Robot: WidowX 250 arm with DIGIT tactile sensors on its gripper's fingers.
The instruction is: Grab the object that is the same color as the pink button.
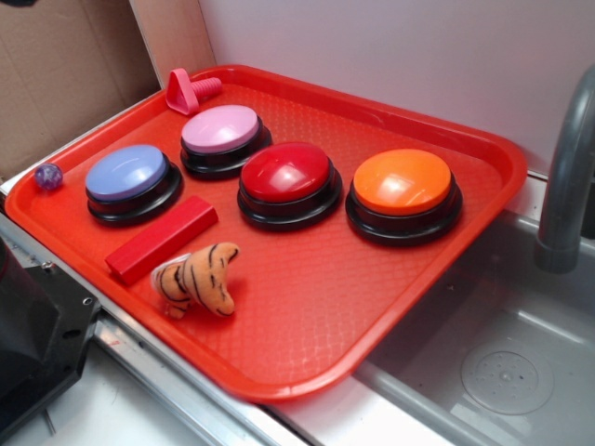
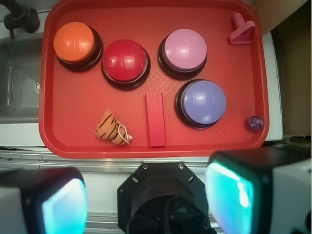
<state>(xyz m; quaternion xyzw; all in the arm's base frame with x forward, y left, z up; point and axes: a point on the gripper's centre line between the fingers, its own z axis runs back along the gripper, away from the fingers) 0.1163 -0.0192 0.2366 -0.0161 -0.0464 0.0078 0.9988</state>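
The hot-pink toy bolt (image 1: 191, 90) (image 2: 242, 30) lies in the far left corner of the red tray (image 1: 418, 307) (image 2: 73, 122), close to the rim. Just in front of it stands the pink button (image 1: 221, 130) (image 2: 184, 48), with a pale pink dome on a black base. In the wrist view my gripper (image 2: 146, 200) hangs high over the robot base, short of the tray's near edge and far from the bolt. It is open, its fingers (image 2: 63, 204) wide apart with nothing between them. The exterior view does not show the gripper.
Blue (image 1: 127, 174), red (image 1: 286, 174) and orange (image 1: 403, 183) buttons share the tray with a red block (image 1: 161, 239) and a plush tiger (image 1: 197, 279). A small purple ball (image 1: 48, 176) sits by the tray's left rim. A sink (image 1: 502, 372) and grey faucet (image 1: 567, 186) lie right.
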